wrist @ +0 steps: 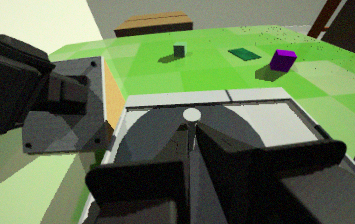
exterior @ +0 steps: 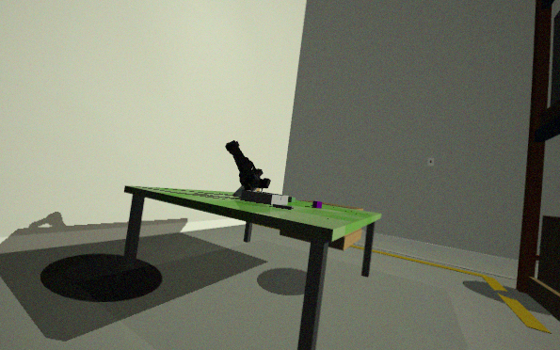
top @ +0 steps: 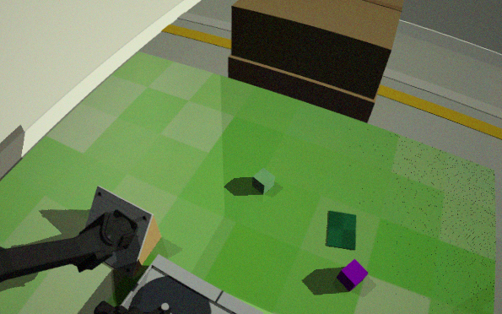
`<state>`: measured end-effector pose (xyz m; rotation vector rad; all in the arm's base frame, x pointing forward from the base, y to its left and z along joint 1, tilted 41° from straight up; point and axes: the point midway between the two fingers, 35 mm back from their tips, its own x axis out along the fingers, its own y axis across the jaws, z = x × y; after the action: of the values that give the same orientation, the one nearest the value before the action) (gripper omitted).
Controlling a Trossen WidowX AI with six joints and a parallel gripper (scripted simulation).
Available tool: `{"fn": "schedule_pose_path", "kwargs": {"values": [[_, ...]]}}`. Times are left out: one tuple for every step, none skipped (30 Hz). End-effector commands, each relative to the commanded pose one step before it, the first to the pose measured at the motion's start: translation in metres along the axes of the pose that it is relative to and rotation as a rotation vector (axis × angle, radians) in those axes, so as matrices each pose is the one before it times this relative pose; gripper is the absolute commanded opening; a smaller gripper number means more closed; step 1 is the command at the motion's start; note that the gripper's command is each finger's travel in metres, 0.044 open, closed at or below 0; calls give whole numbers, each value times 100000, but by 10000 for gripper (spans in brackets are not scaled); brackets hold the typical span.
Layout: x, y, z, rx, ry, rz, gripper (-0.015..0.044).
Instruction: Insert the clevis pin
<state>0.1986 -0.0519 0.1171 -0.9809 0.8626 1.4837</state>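
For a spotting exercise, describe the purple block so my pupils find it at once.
On the green table, look beyond the claw in the wrist view. Near the flat dark-green patch sits a small block. Unlike the pale block, it is vivid purple.

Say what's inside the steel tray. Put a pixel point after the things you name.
Inside the tray (top: 187, 278) (wrist: 204, 96): the dark disc (top: 149, 295) (wrist: 144, 132), lying flat. The gripper (wrist: 190, 126) and pin (wrist: 192, 115) cover its middle; hole not visible.

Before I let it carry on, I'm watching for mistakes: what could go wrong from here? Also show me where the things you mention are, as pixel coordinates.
The pin (top: 164, 306) (wrist: 192, 115) is held head up in the gripper (top: 134, 311) (wrist: 190, 126), over the disc (top: 162, 291) (wrist: 144, 135); its tip and the holes are hidden, so it could land off the hole. The fingers reach in over the tray's rim (top: 187, 277) (wrist: 204, 97) and might bump tray or disc, shifting the holes out of line.
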Motion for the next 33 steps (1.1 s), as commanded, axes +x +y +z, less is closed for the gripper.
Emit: {"fn": "schedule_pose_path", "kwargs": {"values": [[18, 20, -38, -347, 207, 164, 0], [1, -26, 2, -1, -1, -2, 0], [1, -42, 3, -1, -1, -2, 0], [4, -63, 6, -1, -2, -4, 0], [8, -65, 8, -2, -2, -4, 0], [12, -81, 10, -2, -3, -4, 0], [11, -66, 8, -2, -2, -4, 0], [9, -52, 6, -1, -2, -3, 0], [8, -48, 5, -1, -2, -3, 0], [9, -48, 5, -1, -2, -3, 0], [8, -47, 4, -1, -2, -3, 0], [8, -46, 4, -1, -2, -2, 0], [7, -46, 4, -1, -1, -2, 0], [7, -47, 4, -1, -1, -3, 0], [7, -47, 3, -1, -1, -3, 0], [7, -46, 3, -1, -1, -2, 0], [7, -46, 3, -1, -1, -2, 0], [7, -46, 3, -1, -1, -2, 0], [7, -47, 4, -1, -1, -3, 0], [7, -49, 4, -1, -1, -3, 0], [7, -48, 3, -1, -1, -3, 0], [7, -47, 3, -1, -1, -3, 0], [7, -45, 3, -1, -1, -2, 0], [7, -46, 3, -1, -1, -2, 0], [7, -48, 3, -1, -1, -3, 0], [7, -49, 3, -1, -1, -3, 0], [7, -48, 3, -1, -1, -3, 0], [7, -48, 3, -1, -1, -3, 0], [7, -46, 3, -1, -1, -2, 0], [7, -47, 3, -1, -1, -3, 0], [6, -47, 3, -1, -1, -3, 0], [6, -47, 3, -1, -1, -3, 0], [6, -47, 3, -1, -1, -3, 0]]}}
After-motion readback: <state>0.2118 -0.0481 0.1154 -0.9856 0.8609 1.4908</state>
